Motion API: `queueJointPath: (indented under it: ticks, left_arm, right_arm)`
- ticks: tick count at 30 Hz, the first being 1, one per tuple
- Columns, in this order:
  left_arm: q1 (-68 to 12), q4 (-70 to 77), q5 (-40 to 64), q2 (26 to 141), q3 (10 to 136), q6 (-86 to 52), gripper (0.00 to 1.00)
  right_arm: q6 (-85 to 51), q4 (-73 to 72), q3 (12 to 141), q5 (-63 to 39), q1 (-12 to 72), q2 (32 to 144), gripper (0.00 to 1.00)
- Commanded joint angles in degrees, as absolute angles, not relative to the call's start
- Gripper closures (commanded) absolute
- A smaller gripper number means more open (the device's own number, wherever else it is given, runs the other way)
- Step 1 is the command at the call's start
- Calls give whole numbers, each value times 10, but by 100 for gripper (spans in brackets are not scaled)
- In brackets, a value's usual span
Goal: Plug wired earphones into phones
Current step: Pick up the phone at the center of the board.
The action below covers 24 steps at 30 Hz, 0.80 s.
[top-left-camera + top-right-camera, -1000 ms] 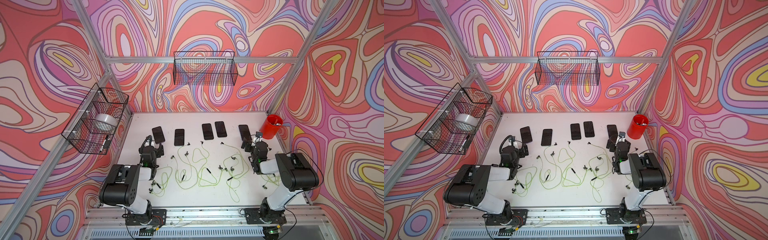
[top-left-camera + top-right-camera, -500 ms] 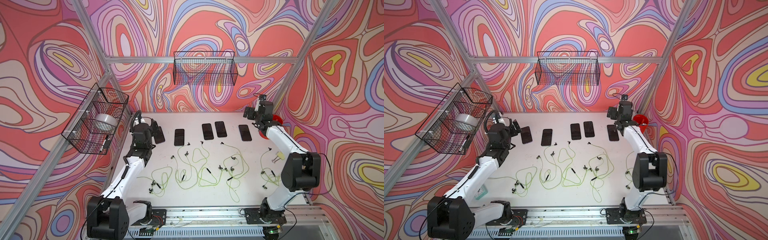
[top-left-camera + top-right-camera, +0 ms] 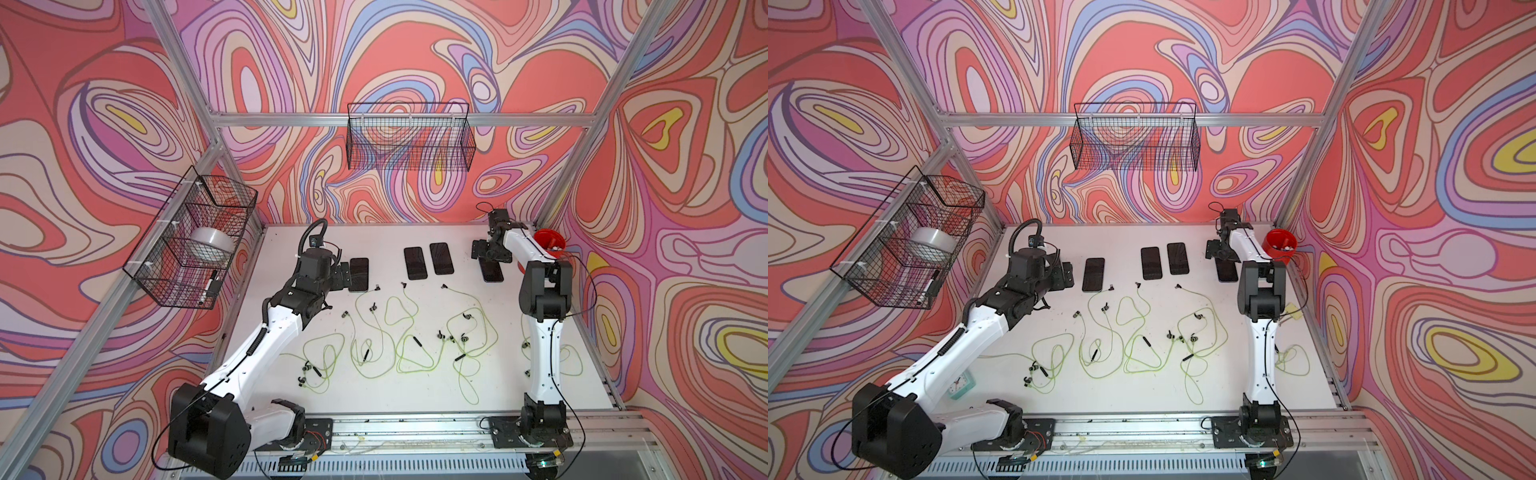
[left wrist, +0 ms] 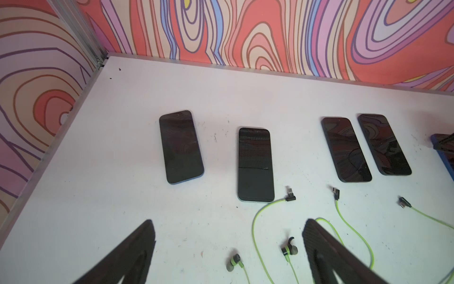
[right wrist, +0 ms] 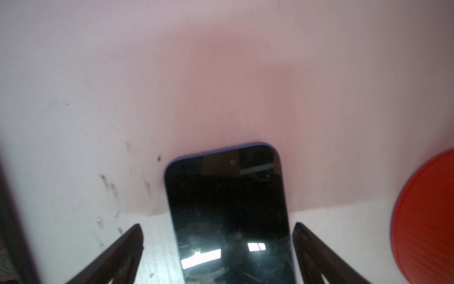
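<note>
Left pincer (image 4: 228, 226) and right pincer (image 5: 218, 227) moved toward five phones (image 4: 255, 164).

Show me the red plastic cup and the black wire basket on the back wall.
Red plastic cup (image 3: 1273, 249): in a top view, on its wall.
Black wire basket (image 3: 411, 151): in a top view, on its front mesh.

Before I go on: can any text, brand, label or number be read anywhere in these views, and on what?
No text can be read in any view.
The phones: screens dark, no lettering or logo visible.
The small teal clock: dial marks too small to read.
The marker in the side wire basket: any label too small to read.
</note>
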<state>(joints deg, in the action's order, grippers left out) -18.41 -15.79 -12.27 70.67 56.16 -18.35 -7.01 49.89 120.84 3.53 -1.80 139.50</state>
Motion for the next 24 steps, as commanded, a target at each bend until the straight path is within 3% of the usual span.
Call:
queueJointPath:
  ticks: [1, 11, 16, 24]
  left_arm:
    - [-187, -185, -111, 695, 574, -197, 5]
    - [-187, -176, -112, 690, 557, -207, 6]
    - [-187, -176, -106, 692, 558, -208, 6]
    - [-187, -174, -106, 695, 555, -212, 6]
  right_arm:
    - [-38, 564, 1233, 16, -29, 1408, 5]
    - [1, 608, 1210, -2, -35, 1428, 11]
    - [3, 622, 1218, -13, -35, 1443, 32]
    - [-18, 628, 1191, 1, -35, 1396, 45]
